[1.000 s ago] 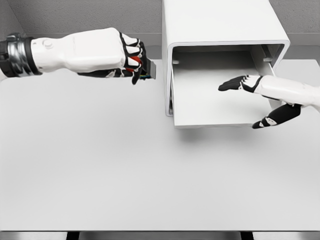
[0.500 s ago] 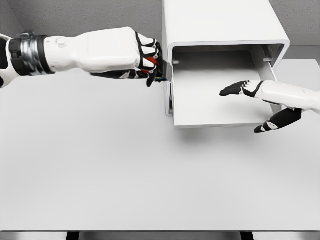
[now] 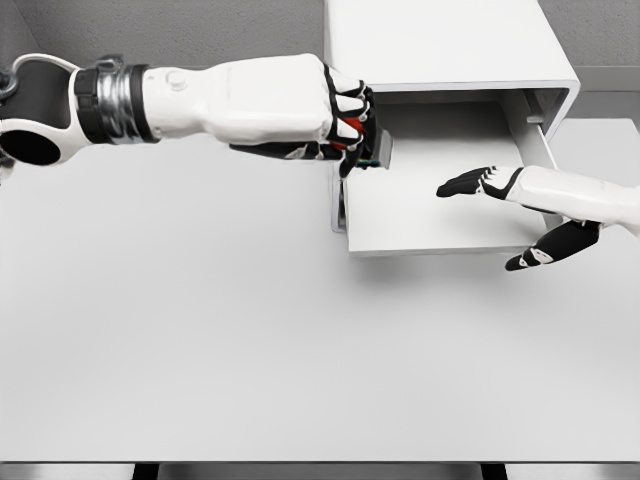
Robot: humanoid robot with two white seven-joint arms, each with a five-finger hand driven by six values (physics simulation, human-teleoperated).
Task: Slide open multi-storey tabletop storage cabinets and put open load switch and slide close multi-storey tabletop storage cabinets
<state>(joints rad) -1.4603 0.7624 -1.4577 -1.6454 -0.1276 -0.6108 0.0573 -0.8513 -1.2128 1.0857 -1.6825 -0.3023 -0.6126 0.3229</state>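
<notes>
1. your drawer (image 3: 440, 215) is out, pulled toward the near side of the white cabinet (image 3: 440, 50) at the far right of the table (image 3: 300, 350), so call the opening step done.

2. your left hand (image 3: 345, 115) is curled tight around the load switch (image 3: 380, 150), a small dark block poking out below the knuckles. it hangs right over the drawer's left wall, at the far left corner of the tray.

3. the switch isn't down yet. it looks to be above the drawer floor, not resting on it, and you can't tell from this view how high it sits.

4. your right hand (image 3: 520, 205) comes in from the right with fingers stretched out flat over the drawer floor and thumb dropped below the front lip at the near right corner. it holds nothing, and it looks like it's steadying the drawer, though actual contact can't be read.

5. what's left for you: carry the switch a little further right over the tray, lower it, release, pull the left hand clear, then push the drawer shut. roughly halfway, by my read.
</notes>
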